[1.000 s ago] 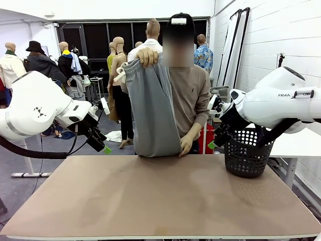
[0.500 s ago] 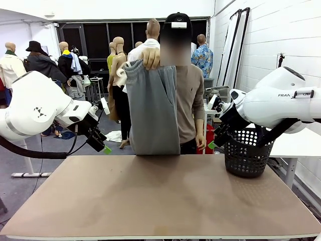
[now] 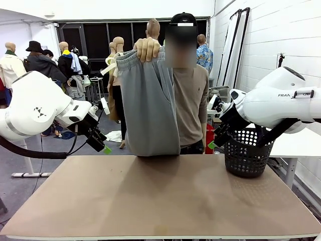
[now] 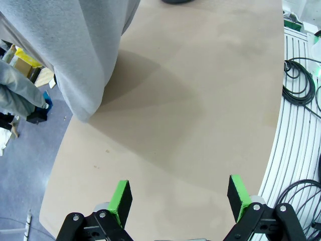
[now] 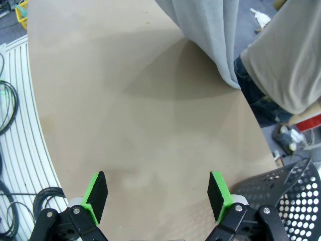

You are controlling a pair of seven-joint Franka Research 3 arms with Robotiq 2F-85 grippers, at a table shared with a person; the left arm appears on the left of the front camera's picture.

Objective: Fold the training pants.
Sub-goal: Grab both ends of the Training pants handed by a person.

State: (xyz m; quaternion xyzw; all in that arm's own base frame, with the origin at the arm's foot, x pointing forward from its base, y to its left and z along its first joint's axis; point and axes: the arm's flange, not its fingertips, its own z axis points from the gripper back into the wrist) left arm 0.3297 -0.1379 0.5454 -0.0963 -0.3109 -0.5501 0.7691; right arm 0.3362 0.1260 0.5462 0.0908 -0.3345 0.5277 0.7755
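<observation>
The training pants point(image 3: 149, 105) are not on the table point(image 3: 160, 201) yet, and no gripper holds them. The left gripper point(image 4: 178, 195) has its jaws spread wide with nothing between the green pads point(image 4: 121, 197). The right gripper point(image 5: 156, 194) is the same, with its jaws wide apart and empty. Both grippers hang in the air over the brown table, one at each side, well apart from the pants. A black basket point(image 3: 246, 153) stands on the table near the right gripper.

Farther out, a person stands at the far side of the table. The person's hand point(image 3: 147, 49) grips the grey pants at the waistband and holds them up high. A white drawstring point(image 3: 111, 65) pokes out at the top. The pants hang doubled up, with a rounded fold at the bottom, so they look short and wide. The bottom end hangs right at the far edge of the table. It is not clear if it touches the table.

The folding looks like it has hardly begun. The legs seem to be lined up together and are already folded over, but the pants are not laid down.
</observation>
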